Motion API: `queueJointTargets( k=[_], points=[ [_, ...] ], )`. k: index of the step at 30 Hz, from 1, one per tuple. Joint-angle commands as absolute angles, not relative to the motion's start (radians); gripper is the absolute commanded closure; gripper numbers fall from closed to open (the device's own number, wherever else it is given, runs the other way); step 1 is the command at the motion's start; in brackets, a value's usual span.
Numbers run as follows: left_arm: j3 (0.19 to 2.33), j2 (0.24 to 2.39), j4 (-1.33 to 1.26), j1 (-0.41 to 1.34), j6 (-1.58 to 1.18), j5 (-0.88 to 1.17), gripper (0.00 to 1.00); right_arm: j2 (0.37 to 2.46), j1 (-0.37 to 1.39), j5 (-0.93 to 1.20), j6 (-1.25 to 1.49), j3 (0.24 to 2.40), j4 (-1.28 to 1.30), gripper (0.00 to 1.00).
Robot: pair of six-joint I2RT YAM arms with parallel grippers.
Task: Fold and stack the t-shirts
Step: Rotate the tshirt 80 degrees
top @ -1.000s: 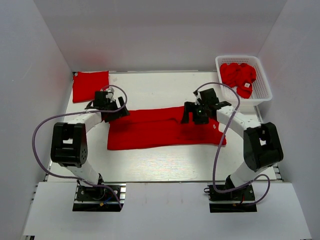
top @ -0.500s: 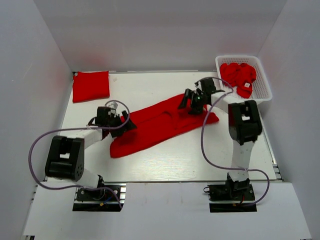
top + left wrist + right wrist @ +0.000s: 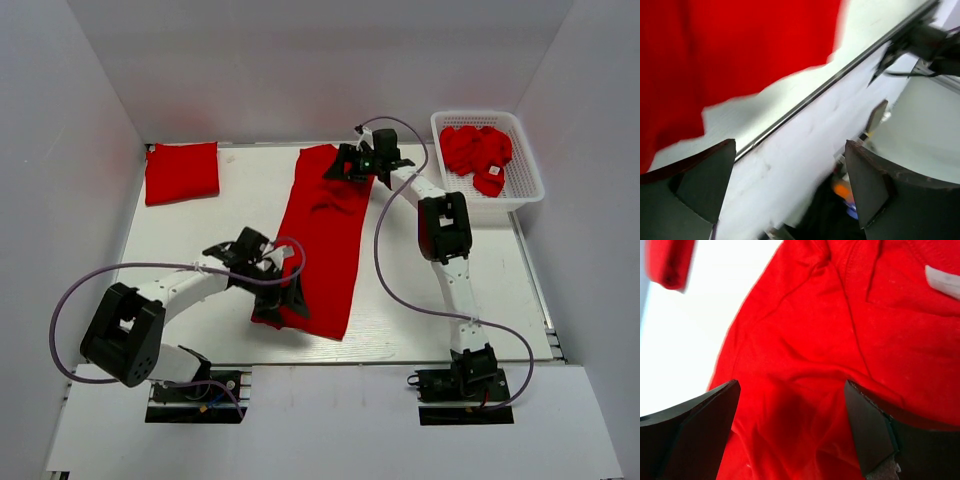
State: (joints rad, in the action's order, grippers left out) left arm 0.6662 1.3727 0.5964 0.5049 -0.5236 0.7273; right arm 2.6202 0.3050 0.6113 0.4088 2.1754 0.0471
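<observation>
Left arm bent low, forearm reaching rightward, left gripper with jaws spread wide, right arm stretched far forward, wrist turned leftward, right gripper jaws equally wide apart

From my station I see a white table boxed in by plain white panels: a back wall, a left wall and a right wall, all slanting outward toward the top. A thin metal rail runs along the table's near edge, and a flat white board lies just in front of it. The light is even and soft, leaving only faint shadows on the tabletop.
</observation>
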Motion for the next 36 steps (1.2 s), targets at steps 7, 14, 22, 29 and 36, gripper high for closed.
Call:
queueJointTargets(
  k=[7, 14, 22, 29, 36],
  points=[
    [1.115, 1.442, 0.571, 0.494, -0.402, 0.274, 0.0, 2.332, 0.402, 0.225, 0.075, 2.125, 0.23, 0.1],
    [1.244, 1.471, 0.559, 0.411, -0.451, -0.22, 0.0, 2.367, 0.515, -0.028, 0.152, 2.2, 0.402, 0.1],
    [1.298, 1.574, 0.549, 0.194, -0.439, -0.219, 0.0, 2.444, 0.607, -0.251, 0.353, 2.217, 0.529, 0.1],
    [1.232, 1.554, 0.497, 0.123, -0.408, -0.153, 0.0, 2.534, 0.58, -0.316, 0.411, 2.233, 0.58, 0.1],
    [1.187, 1.532, 0.468, 0.101, -0.391, -0.077, 0.0, 2.603, 0.499, -0.247, 0.382, 2.22, 0.617, 0.1]
  ],
)
